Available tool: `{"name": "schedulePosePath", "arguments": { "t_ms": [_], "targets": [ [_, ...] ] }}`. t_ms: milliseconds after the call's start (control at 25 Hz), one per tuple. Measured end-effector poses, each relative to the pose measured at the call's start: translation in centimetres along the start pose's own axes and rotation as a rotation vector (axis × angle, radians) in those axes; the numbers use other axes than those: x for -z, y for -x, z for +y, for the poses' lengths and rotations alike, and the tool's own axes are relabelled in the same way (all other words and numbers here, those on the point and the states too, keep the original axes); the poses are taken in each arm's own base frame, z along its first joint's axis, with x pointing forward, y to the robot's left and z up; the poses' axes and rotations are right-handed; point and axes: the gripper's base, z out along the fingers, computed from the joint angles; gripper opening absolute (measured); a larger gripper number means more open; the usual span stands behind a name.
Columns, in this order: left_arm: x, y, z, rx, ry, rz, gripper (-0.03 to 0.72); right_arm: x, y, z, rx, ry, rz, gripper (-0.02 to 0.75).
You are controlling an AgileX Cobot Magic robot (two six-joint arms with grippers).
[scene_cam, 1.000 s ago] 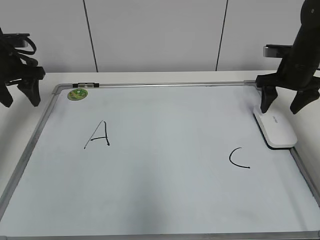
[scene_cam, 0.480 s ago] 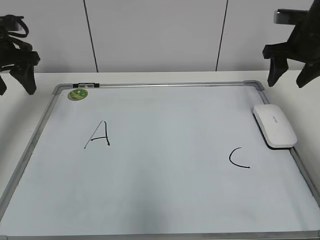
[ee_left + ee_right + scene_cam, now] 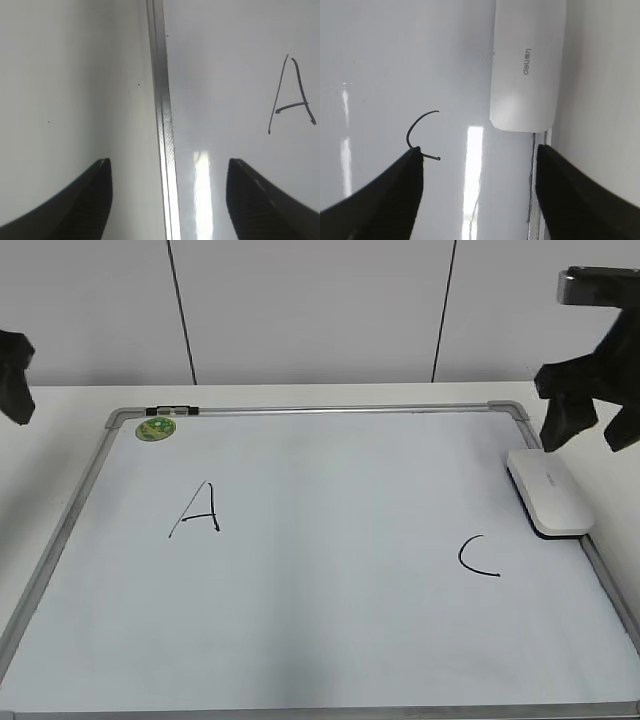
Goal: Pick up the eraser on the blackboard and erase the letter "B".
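Observation:
The white eraser lies flat at the right edge of the whiteboard; it also shows in the right wrist view. No letter "B" shows on the board; only a black "A" and a black "C" are there. My right gripper is open and empty, hovering above the eraser's far end. My left gripper is open and empty at the far left, above the board's left frame.
A round green magnet sits at the board's far left corner beside a small black clip on the frame. The board lies on a white table with a panelled wall behind.
My right gripper rose away from the eraser, and now hovers above its far end. My left gripper moved up and left, nearly out of the exterior view. The eraser stayed put.

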Motion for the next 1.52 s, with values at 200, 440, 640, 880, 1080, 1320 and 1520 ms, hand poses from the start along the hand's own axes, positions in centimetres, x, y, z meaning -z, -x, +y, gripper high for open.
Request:
{"name": "schedulePosePath", "arguments": {
  "t_ms": [200, 440, 640, 880, 1080, 1320, 1520],
  "targets": [
    [2.4, -5.0, -0.3, -0.029, -0.015, -0.081, 0.518, 1.3, -3.8, 0.0, -0.025, 0.025, -0.131, 0.522],
    [4.7, -10.4, -0.3, -0.057, -0.033, -0.158, 0.514, 1.6, -7.5, 0.0, -0.044, 0.042, -0.164, 0.521],
    [6.4, -14.5, 0.5, -0.067, -0.028, -0.235, 0.505, 2.1, -11.1, -0.2, -0.041, 0.042, -0.188, 0.521],
    [7.8, -19.6, 1.3, -0.073, -0.028, -0.330, 0.498, 3.4, -17.0, -0.4, -0.009, 0.043, -0.252, 0.521],
    [8.1, -23.5, 1.7, -0.102, -0.034, -0.348, 0.495, 5.7, -21.2, -0.5, 0.030, 0.048, -0.306, 0.520],
    [9.5, -26.6, 2.1, -0.129, -0.063, -0.447, 0.493, 7.1, -25.4, -0.5, 0.047, 0.058, -0.303, 0.520],
    [10.3, -28.6, 2.6, -0.166, -0.064, -0.494, 0.467, 8.0, -27.8, -0.5, 0.056, 0.067, -0.326, 0.520]
  ]
}}
